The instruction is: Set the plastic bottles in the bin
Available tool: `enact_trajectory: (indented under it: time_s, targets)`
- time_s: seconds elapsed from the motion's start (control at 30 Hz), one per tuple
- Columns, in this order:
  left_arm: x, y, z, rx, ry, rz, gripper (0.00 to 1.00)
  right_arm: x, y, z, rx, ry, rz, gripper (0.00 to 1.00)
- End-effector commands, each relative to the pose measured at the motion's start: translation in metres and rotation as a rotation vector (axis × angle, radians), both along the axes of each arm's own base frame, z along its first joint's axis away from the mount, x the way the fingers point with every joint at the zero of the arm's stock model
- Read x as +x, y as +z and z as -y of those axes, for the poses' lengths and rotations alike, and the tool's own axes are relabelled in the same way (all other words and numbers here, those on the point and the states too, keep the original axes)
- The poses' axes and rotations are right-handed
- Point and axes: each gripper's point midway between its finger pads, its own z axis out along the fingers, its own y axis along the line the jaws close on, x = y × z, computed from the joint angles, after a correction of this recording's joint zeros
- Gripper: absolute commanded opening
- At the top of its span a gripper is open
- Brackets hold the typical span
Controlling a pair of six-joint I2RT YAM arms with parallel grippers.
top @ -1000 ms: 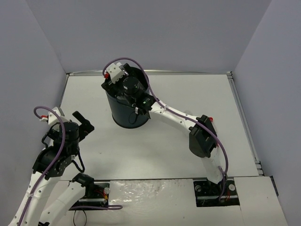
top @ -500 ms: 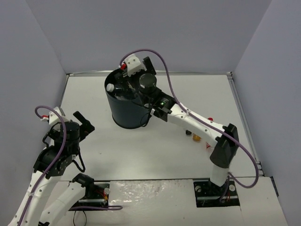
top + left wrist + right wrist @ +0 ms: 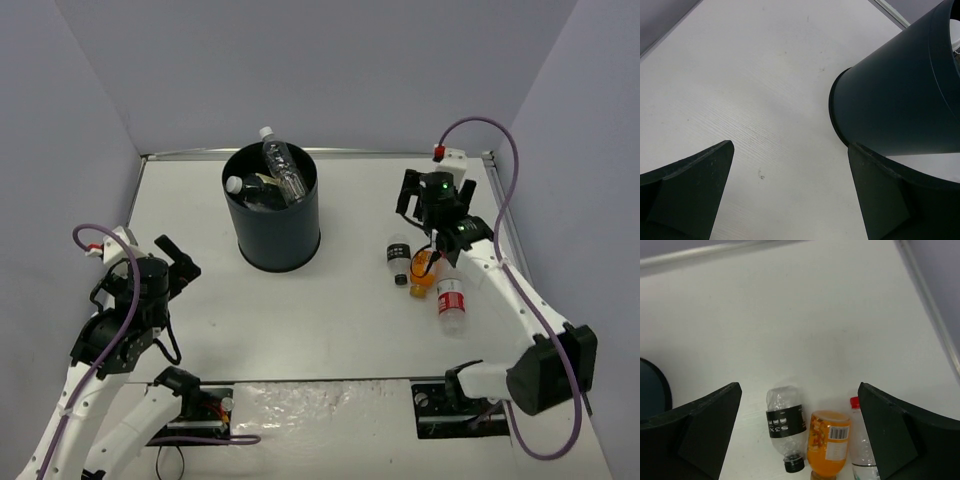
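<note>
- two clear bottles (image 3: 281, 168) rest in the bin (image 3: 270, 235), one poking its white cap above the rim; three more lie on the bench (image 3: 330, 310) at the right.
- the black-labelled bottle (image 3: 784, 422), the orange bottle (image 3: 828, 442) and the red-capped bottle (image 3: 858, 440) lie side by side, the first two with caps toward the arm bases, the red cap toward the back wall, packed close.
- the right tool (image 3: 799, 387) hangs released above the row, jaws spread wide and gripping nothing; the black-labelled bottle lies below, between its fingers, which stand either side of its width.
- that bottle, on the row's bin side, looks the likeliest next pick: descend straight, close across the label, and keep the inner finger from nudging the orange bottle into a roll.
- the left tool (image 3: 178, 258) sits released near the bin, well apart from the row.
</note>
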Motion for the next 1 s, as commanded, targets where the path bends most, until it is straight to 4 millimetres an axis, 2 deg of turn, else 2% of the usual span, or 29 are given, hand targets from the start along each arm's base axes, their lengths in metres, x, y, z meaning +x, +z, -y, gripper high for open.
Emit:
enact_trajectory:
  time_s: [0.0, 0.1, 0.13, 0.23, 0.43, 0.53, 0.67, 0.87, 0.97]
  targets:
    - [0.003, 0.01, -0.003, -0.014, 0.03, 0.034, 0.97, 0.004, -0.074, -0.021, 0.047, 0.058, -0.252, 1.0]
    - [0.002, 0.009, -0.005, -0.012, 0.043, 0.03, 0.97, 0.017, -0.112, -0.013, 0.058, 0.018, -0.353, 1.0]
    - [0.002, 0.009, -0.005, -0.015, 0.045, 0.03, 0.97, 0.02, -0.109, -0.013, 0.062, 0.018, -0.346, 1.0]
    - [0.002, 0.009, -0.007, -0.007, 0.055, 0.027, 0.97, 0.027, -0.136, -0.011, 0.022, -0.003, -0.413, 0.98]
    - [0.004, 0.007, -0.006, 0.0, 0.06, 0.014, 0.97, 0.02, -0.167, -0.023, -0.034, 0.082, -0.503, 0.97]
    - [0.005, 0.006, -0.006, 0.001, 0.06, 0.009, 0.97, 0.018, -0.174, -0.037, -0.083, 0.138, -0.517, 0.97]
    - [0.004, 0.006, -0.006, 0.002, 0.06, 0.008, 0.97, 0.018, -0.177, -0.045, -0.08, 0.126, -0.514, 0.97]
    - [0.004, 0.006, -0.007, -0.001, 0.063, 0.014, 0.97, 0.002, -0.166, -0.063, -0.1, 0.109, -0.464, 0.97]
    - [0.004, 0.006, -0.006, -0.003, 0.061, 0.012, 0.97, -0.005, -0.157, -0.063, -0.058, 0.058, -0.423, 0.99]
